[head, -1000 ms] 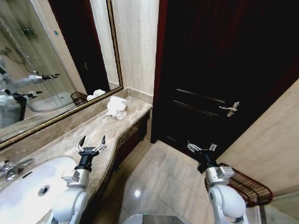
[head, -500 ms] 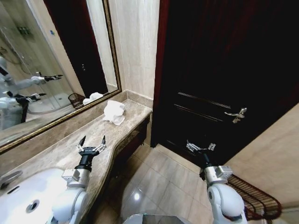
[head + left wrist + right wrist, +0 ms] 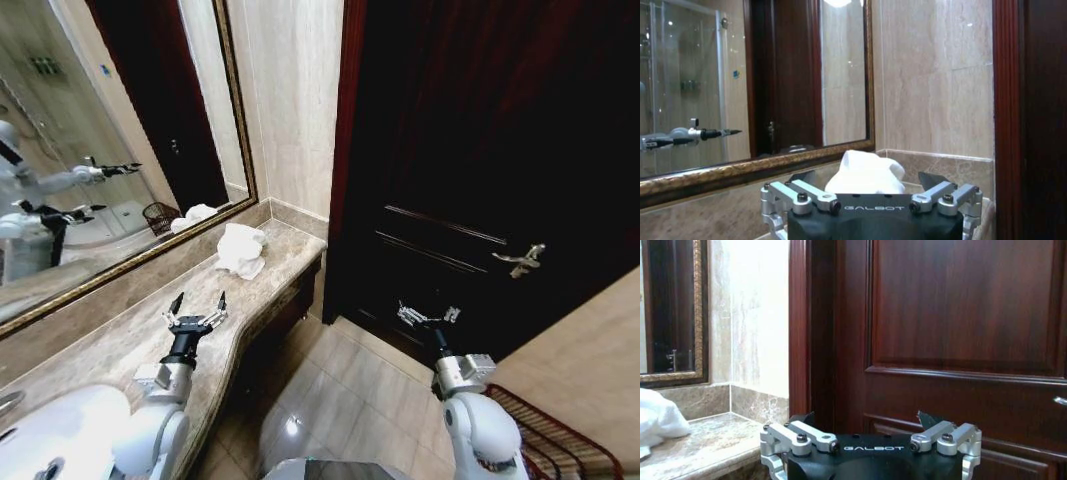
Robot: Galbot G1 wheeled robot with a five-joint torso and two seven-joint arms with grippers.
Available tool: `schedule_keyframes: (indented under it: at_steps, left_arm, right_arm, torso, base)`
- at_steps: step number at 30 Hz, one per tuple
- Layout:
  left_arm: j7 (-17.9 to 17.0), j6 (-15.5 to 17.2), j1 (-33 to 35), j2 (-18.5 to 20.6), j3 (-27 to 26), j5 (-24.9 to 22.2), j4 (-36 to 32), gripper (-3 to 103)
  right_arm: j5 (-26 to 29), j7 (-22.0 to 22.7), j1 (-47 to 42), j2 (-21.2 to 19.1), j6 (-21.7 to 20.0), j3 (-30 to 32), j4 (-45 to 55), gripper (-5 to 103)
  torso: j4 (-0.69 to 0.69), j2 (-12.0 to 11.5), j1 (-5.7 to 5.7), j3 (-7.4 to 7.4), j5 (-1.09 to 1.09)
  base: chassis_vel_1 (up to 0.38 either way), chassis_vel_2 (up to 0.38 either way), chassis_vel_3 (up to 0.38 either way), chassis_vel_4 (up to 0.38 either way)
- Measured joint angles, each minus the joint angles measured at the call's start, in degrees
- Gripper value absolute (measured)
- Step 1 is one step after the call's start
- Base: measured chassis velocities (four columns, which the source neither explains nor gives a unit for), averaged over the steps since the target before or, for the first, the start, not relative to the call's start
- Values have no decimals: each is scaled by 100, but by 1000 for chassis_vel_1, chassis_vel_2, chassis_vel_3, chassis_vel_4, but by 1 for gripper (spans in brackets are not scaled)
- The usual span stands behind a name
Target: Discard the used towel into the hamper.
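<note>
Head view shows the towel (image 3: 241, 249) lying crumpled at the far end of the counter (image 3: 130, 335), close to the corner where the wall meets the door frame. The left gripper (image 3: 196, 306) hangs over the counter with its fingers spread wide and nothing between them, pointed toward the towel but well short of it; that pose reads as an approach lined up for a grasp. In the left wrist view the towel (image 3: 865, 174) sits straight ahead between the spread fingers, which supports that reading. The right gripper (image 3: 428, 314) is held out over the floor in front of the dark door (image 3: 480, 150), likewise wide open and empty, apparently waiting. The hamper (image 3: 548, 432) stands on the floor at the robot's right, low against the wall, well apart from the towel. A mirror (image 3: 90, 150) runs along the counter's back and a sink (image 3: 50, 440) sits near the robot. Nothing lies on the counter between left gripper and towel.
</note>
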Motion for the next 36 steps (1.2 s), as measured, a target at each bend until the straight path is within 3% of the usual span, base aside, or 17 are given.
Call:
schedule_keyframes:
  at_steps: [27,29,34,36]
  left_arm:
    - [3,152,-49,30,2,-8,-49,100]
    - [-29,328,-58,56,1,-44,-64,100]
    - [-175,876,-257,273,-3,-147,-112,100]
    - [-363,1458,-592,503,-8,-374,-119,100]
  right_arm:
    - [25,-22,-9,-36,-17,-25,55,100]
    - [-111,-188,-22,-26,81,17,53,100]
    - [-122,-86,-24,-50,89,46,81,100]
    - [-97,-50,-32,-75,90,90,96,100]
  torso:
    - [-1,0,0,0,0]
    - [-1,0,1,0,0]
    - [0,-2,4,1,0]
    - [0,-1,-1,0,-1]
  base:
    - [-108,113,109,-107]
    - [-81,102,83,-102]
    - [-32,37,38,-37]
    - [0,0,0,0]
